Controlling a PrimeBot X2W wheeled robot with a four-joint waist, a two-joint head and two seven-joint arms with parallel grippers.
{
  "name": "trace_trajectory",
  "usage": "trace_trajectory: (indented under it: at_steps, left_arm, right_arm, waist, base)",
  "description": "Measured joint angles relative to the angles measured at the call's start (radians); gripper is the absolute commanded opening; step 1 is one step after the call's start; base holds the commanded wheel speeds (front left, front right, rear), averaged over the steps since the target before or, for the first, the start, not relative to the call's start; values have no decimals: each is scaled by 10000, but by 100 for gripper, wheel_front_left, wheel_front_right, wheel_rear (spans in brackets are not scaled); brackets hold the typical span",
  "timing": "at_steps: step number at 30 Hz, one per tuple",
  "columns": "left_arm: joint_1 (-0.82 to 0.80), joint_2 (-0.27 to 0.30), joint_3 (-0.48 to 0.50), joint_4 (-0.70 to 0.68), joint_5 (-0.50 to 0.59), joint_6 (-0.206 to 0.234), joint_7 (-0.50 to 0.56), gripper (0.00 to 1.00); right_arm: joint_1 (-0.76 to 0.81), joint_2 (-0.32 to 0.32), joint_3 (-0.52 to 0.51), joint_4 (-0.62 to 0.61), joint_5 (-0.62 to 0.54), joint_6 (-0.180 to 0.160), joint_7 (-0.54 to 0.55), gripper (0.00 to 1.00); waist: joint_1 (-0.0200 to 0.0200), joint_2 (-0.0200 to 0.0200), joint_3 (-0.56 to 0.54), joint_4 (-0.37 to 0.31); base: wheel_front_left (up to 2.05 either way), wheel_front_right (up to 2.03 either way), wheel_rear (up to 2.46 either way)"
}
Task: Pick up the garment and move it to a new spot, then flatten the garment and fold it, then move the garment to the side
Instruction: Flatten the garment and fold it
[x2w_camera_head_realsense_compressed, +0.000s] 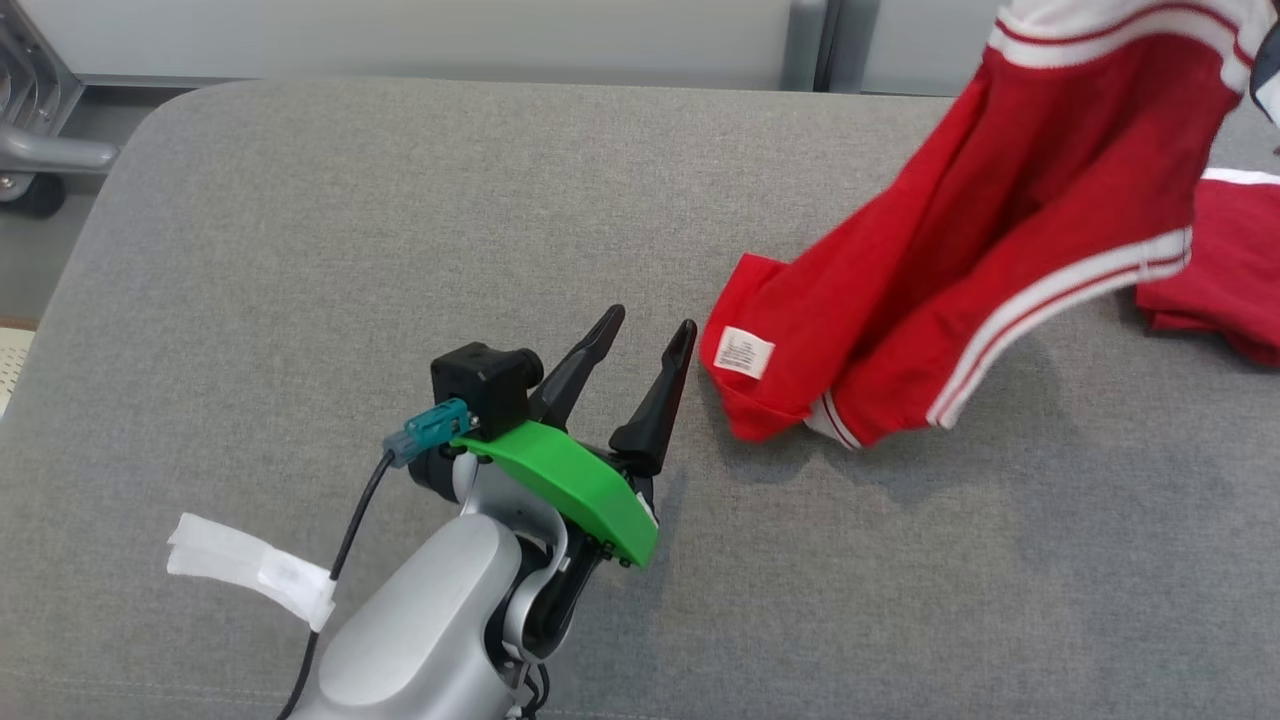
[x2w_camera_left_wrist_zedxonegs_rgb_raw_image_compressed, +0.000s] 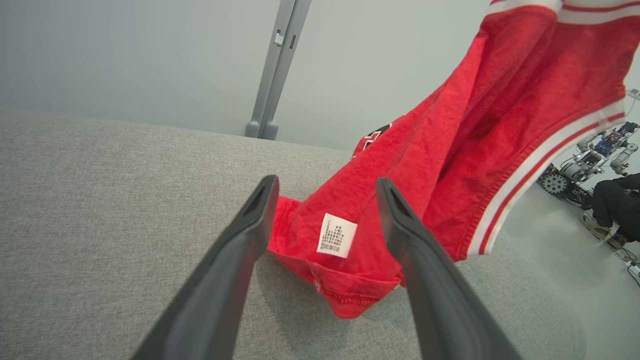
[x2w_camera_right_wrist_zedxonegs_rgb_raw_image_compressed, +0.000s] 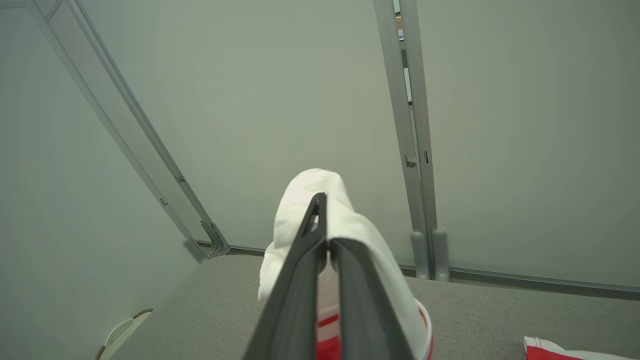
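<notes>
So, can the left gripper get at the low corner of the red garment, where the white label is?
Probably yes. The left gripper stands open beside that corner, fingers pointing at it, bare grey cushion between. The right gripper, shut on the white band of the garment, lifts the rest.

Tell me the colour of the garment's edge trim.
The trim band on the red garment is white with a thin red stripe; head view shows it best.

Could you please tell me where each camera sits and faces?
Head view: on the head, looking down at the grey surface; left gripper open.
Left wrist view: left arm, facing the red garment past its open fingers.
Right wrist view: right arm, facing a wall; right gripper clamps the garment.
Shared: head and left wrist show the garment's label.
</notes>
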Motion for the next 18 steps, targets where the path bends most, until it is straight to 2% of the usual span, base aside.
trace_trajectory:
  at_steps: [4, 11, 14, 18]
  left_arm:
    - [185, 2, 0, -19, -54, 58, -8, 100]
    - [353, 38, -10, -86, -73, 75, 8, 100]
    - [373, 73, -73, -109, -73, 75, 113, 100]
    - [464, 42, -245, -35, -477, 71, 462, 100]
  right_arm:
    - [1705, -389, -263, 268, 357, -169, 897, 0]
    - [4870, -499, -353, 334, 861, -238, 2082, 0]
    - [5627, -529, -581, 267, 899, -240, 2080, 0]
    - [5766, -353, -1003, -79, 915, -240, 1616, 0]
  waist:
    - [0, 0, 29, -39]
    - [0, 0, 204, -312]
    - [0, 0, 313, -485]
    - [0, 0, 469, -755]
  base:
    - [0, 0, 0]
    - [0, 0, 0]
    - [0, 0, 0]
    - [0, 0, 0]
